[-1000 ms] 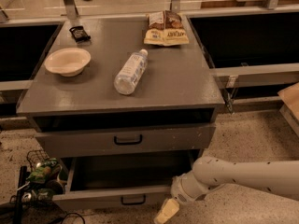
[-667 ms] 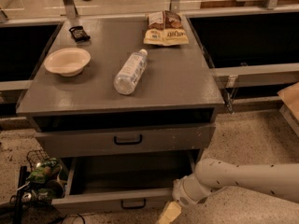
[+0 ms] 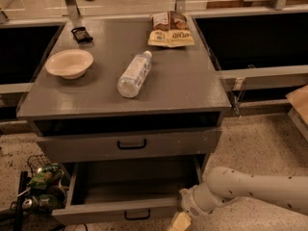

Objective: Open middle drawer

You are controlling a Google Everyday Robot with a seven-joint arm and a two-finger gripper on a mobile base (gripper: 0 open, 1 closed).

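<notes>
The middle drawer [image 3: 115,212] is the wide grey one below the upper drawer. It stands pulled out, showing a deep plain grey inside, and has a small black pull [image 3: 137,214] on its front. My gripper [image 3: 177,223] is at the bottom edge of the view, by the right end of that drawer's front, low and to the right of the pull. Its cream fingers are partly cut off by the picture's edge. My white arm [image 3: 250,189] reaches in from the right.
The upper drawer [image 3: 130,146] with its black pull sits just above. On the cabinet top [image 3: 183,81] lie a bowl [image 3: 69,63], a plastic bottle [image 3: 134,74], a snack bag [image 3: 169,30] and a small dark packet [image 3: 82,34]. A wire basket of items [image 3: 41,186] stands at lower left.
The middle drawer has come a little further out toward me. My gripper has moved slightly down and to the right with it.
</notes>
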